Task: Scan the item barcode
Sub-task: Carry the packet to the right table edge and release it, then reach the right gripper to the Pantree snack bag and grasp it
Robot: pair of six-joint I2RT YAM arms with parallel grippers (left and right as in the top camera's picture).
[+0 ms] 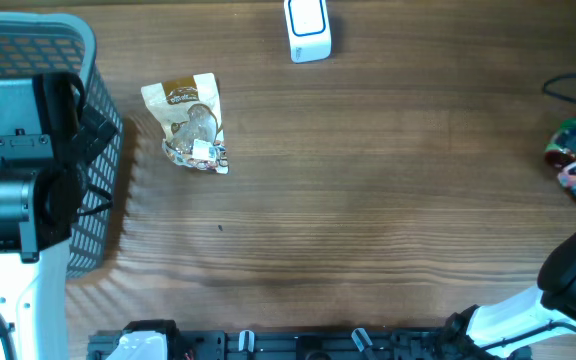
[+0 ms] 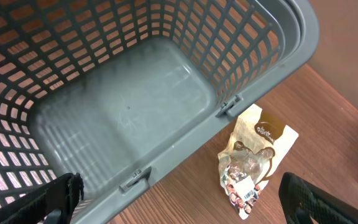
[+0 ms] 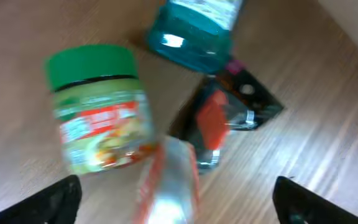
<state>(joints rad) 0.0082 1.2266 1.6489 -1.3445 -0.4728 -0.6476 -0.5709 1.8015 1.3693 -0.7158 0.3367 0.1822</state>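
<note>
The left gripper (image 2: 179, 198) hangs over the basket (image 1: 38, 24), jaws spread wide and empty. The snack bag (image 1: 190, 125) lies flat just beside the basket, barcode label up. The scanner (image 1: 308, 28) sits farther from the basket, beyond the bag. Far across from the basket, the right gripper (image 3: 176, 199) is spread open above a green-lidded jar (image 3: 98, 118) and a teal bottle (image 3: 191, 37), gripping neither.

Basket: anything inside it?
Nothing seen: left wrist view shows the basket floor bare. Its edges run out of frame, and overhead the left arm covers most of it.
</note>
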